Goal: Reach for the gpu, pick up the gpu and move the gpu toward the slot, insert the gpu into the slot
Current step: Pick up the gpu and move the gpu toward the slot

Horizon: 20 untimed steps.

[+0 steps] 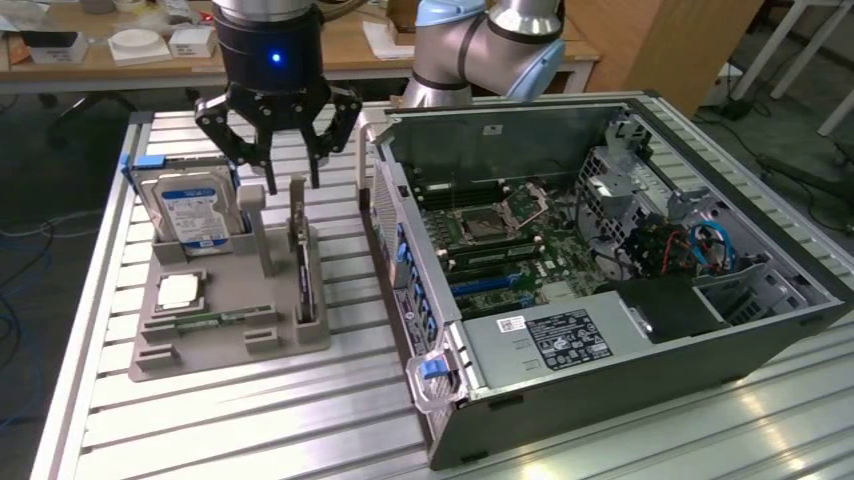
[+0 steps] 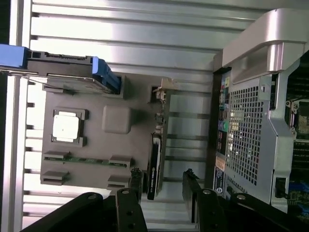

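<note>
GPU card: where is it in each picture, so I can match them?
Exterior view: gpu stands on edge in the grey tray, below the gripper.
Wrist view: gpu edge-on between processor chip and computer case.
Shared landmark: the processor chip.

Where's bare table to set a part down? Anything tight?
Free: table slats along the exterior view's bottom, bordering the gray holder tray and the computer case. Crowded: narrow strip between tray and case; open gripper hangs over the gpu there.
</note>
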Each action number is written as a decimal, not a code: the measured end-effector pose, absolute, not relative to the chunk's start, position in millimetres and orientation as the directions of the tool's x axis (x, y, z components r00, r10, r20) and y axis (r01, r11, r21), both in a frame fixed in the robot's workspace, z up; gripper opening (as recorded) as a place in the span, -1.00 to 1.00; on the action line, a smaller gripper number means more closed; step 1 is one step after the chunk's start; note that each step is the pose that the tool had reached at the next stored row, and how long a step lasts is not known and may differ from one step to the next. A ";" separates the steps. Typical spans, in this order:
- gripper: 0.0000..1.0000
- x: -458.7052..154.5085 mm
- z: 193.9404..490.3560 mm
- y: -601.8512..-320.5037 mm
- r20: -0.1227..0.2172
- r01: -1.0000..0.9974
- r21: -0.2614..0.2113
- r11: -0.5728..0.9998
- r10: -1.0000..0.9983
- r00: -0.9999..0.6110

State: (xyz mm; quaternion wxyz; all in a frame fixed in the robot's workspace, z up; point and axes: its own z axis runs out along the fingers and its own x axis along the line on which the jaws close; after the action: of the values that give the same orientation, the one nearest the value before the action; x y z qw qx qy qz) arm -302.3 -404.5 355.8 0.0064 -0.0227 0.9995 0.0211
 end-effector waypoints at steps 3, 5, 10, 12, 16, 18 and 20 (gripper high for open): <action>-0.06 -302.2 351.0 -404.7 -0.014 -0.008 0.042 0.999 -0.007 -1.000; -0.06 -302.1 347.7 -404.7 -0.014 0.017 0.042 0.999 0.017 -1.000; -0.06 -302.9 339.1 -406.8 -0.014 0.030 0.042 0.999 0.031 -0.999; -0.06 -303.1 336.6 -408.3 -0.013 0.030 0.042 0.999 0.031 -0.999; -0.06 -303.2 333.2 -409.8 -0.013 0.030 0.039 0.999 0.031 -0.999; -0.06 -303.2 331.7 -410.1 -0.013 0.030 0.037 0.999 0.031 -0.999; -0.06 -303.1 330.6 -410.3 -0.013 0.030 0.033 0.999 0.031 -0.999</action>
State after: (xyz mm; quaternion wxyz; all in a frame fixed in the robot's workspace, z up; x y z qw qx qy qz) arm -303.1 -410.3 330.6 0.0066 0.0152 0.9997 0.0164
